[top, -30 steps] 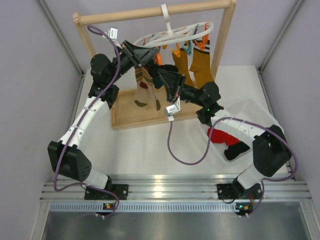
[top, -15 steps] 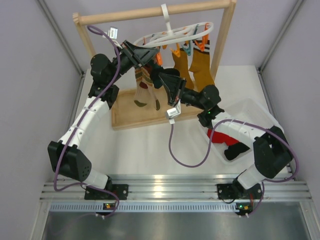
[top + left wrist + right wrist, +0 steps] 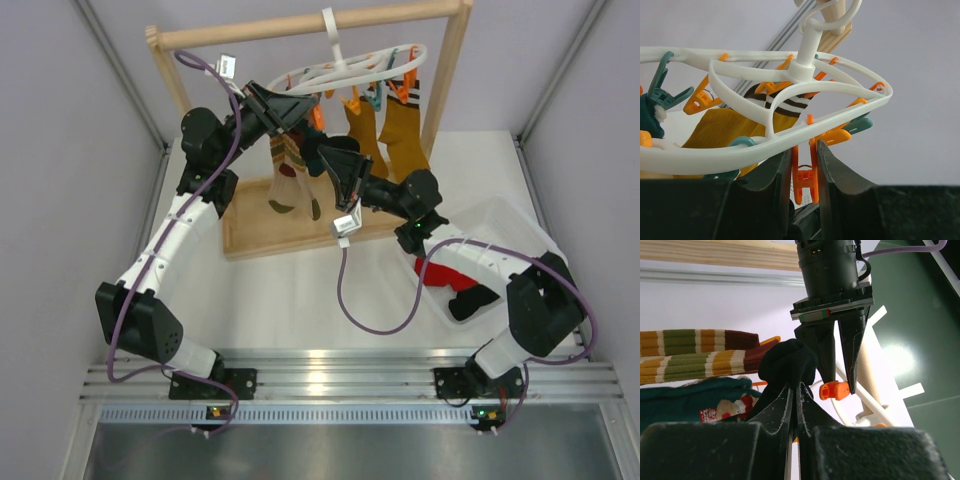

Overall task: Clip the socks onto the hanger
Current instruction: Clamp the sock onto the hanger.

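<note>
The white ring hanger (image 3: 345,72) hangs by its hook from the wooden rack, with orange and teal clips round its rim (image 3: 790,142). My left gripper (image 3: 300,112) is shut on an orange clip (image 3: 805,175) under the ring's near edge, squeezing its handles. My right gripper (image 3: 322,152) is shut on a black sock (image 3: 787,362), bunched above its fingertips, right beside that orange clip (image 3: 834,390) and the left gripper (image 3: 840,387). A red sock (image 3: 450,272) and another black sock (image 3: 472,300) lie in the bin.
Mustard-yellow socks (image 3: 400,125) and a brown-green striped sock (image 3: 290,175) hang from the hanger. The wooden rack (image 3: 300,25) stands on a wooden base (image 3: 265,230). A clear plastic bin (image 3: 520,225) sits at the right. Grey walls close in both sides.
My right gripper has stayed almost still near the hanger with the black sock. The left gripper has stayed shut on the orange clip.
</note>
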